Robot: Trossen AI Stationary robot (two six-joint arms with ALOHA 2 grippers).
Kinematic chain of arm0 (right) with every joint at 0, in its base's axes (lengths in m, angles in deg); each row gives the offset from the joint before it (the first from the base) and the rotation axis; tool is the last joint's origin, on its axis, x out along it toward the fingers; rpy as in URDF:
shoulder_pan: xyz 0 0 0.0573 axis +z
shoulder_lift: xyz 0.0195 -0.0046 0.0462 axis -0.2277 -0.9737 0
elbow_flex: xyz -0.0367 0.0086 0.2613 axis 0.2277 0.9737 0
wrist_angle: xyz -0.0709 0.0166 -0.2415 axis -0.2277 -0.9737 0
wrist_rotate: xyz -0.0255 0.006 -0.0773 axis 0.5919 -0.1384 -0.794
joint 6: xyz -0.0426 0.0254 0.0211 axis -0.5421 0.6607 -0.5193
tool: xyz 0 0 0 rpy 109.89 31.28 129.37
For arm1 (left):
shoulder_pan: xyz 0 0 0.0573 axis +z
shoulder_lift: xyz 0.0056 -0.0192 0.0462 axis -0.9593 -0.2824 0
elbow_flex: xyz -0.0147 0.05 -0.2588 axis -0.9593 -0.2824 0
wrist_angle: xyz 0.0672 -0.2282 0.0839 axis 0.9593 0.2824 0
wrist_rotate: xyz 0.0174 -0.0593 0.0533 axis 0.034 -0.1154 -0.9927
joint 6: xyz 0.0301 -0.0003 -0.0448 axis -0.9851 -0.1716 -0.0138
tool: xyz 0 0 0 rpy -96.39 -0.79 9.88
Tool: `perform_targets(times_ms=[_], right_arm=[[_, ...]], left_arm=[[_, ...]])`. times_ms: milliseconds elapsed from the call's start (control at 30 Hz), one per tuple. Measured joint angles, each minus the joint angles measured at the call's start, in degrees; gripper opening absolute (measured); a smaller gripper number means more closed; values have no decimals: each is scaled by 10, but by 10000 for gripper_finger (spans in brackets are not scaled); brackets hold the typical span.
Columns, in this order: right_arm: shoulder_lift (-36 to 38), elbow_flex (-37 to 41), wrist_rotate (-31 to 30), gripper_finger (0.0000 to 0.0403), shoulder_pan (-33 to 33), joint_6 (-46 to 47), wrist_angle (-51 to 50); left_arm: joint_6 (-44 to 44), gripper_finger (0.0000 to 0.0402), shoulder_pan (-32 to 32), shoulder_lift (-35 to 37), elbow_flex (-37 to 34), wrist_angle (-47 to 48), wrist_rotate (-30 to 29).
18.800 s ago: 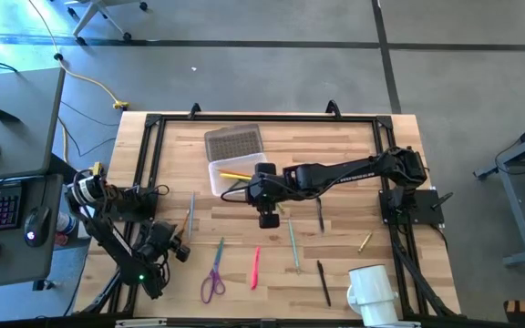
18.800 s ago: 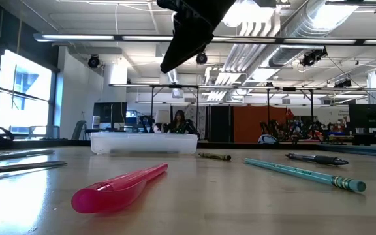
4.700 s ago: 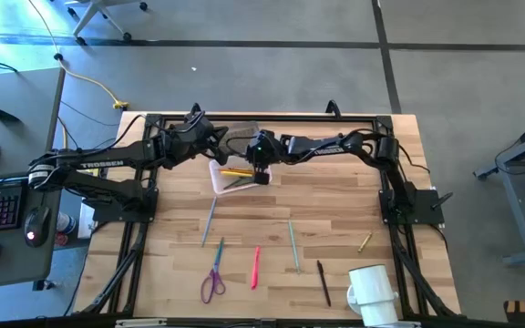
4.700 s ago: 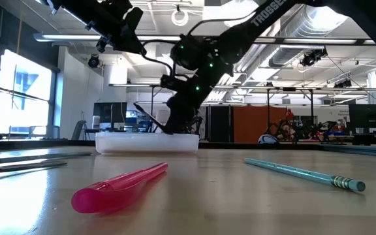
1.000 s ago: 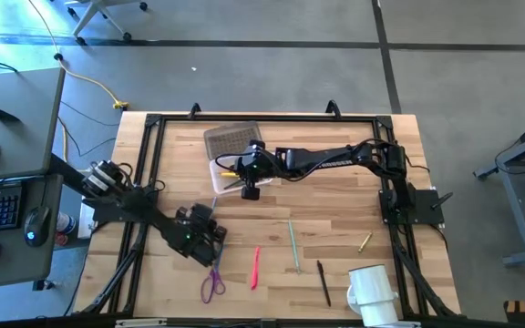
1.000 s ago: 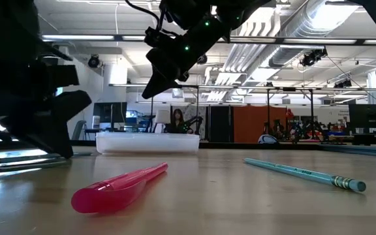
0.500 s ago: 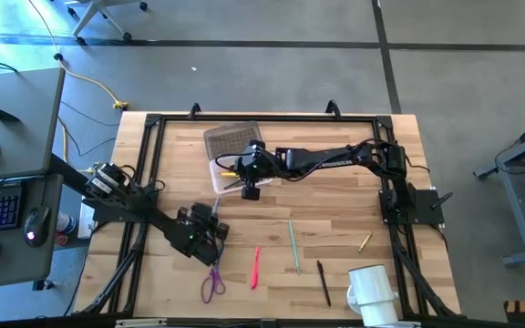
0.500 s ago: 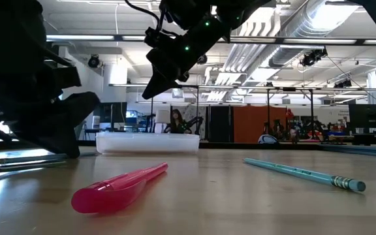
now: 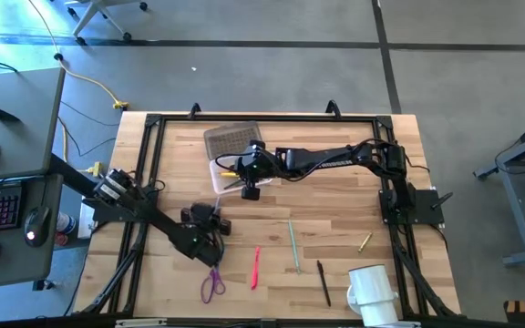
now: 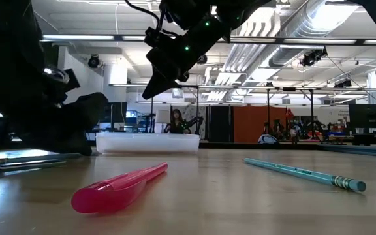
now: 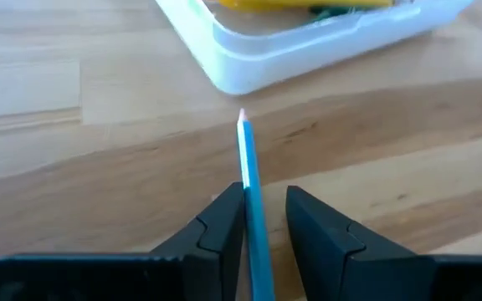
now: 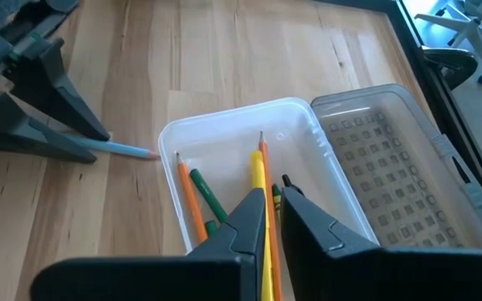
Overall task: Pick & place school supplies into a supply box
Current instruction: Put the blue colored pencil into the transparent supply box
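**Supply box and loose supplies: two tools engaged**

Supply box (image 9: 232, 176): clear tub on the wooden surface (image 9: 335, 200), toward its far middle, beside a flat grey textured rectangle (image 9: 233, 141). Contents seen from the right wrist: orange pencil (image 12: 190, 203), green pencil (image 12: 207, 201), yellow pencil (image 12: 262, 209).

Right tool (image 9: 250, 180): over the near edge of the box, above its contents. Its fingers (image 12: 239, 219) are drawn close, with the yellow pencil running up between them; whether they grip it cannot be told.

Left tool (image 9: 210, 231): low at the surface, left of centre, near the box side. Its fingers (image 11: 221, 224) are slightly apart, straddling a blue pencil (image 11: 250, 196) that lies on the wood with its tip pointing at the box corner; one finger touches the shaft, the other stands just clear.

Loose on the near surface:
- purple-handled scissors (image 9: 212, 283), just beside the left tool;
- pink pen (image 9: 255, 268);
- teal pencil (image 9: 293, 244);
- black pen (image 9: 323, 281);
- short yellow piece (image 9: 364, 241), well to the right;
- white mug (image 9: 372, 293), near right corner.
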Motion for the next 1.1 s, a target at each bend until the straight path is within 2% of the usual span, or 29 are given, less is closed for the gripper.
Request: perform_targets(times_ms=[133,333,433,567,733,900,967,1100], right_arm=[[0,0,0,27,0,0,0],[0,0,0,28,0,-3,3],[0,0,0,28,0,-4,4],[0,0,0,28,0,-2,5],[0,0,1,28,0,-5,17],[15,1,62,28,0,-5,13],[34,1,89,28,0,-5,13],[77,0,125,28,0,-5,-3]], left_arm=[[42,131,-7,-14,-1,-5,-37],[45,128,-6,-14,-1,-1,-25],[45,101,-6,-14,-1,1,-25],[47,31,-5,-14,-1,8,-24],[77,31,-6,-9,0,18,-23],[67,28,-5,32,2,26,-11],[52,13,-5,57,5,54,3],[30,12,-5,106,11,101,27]])
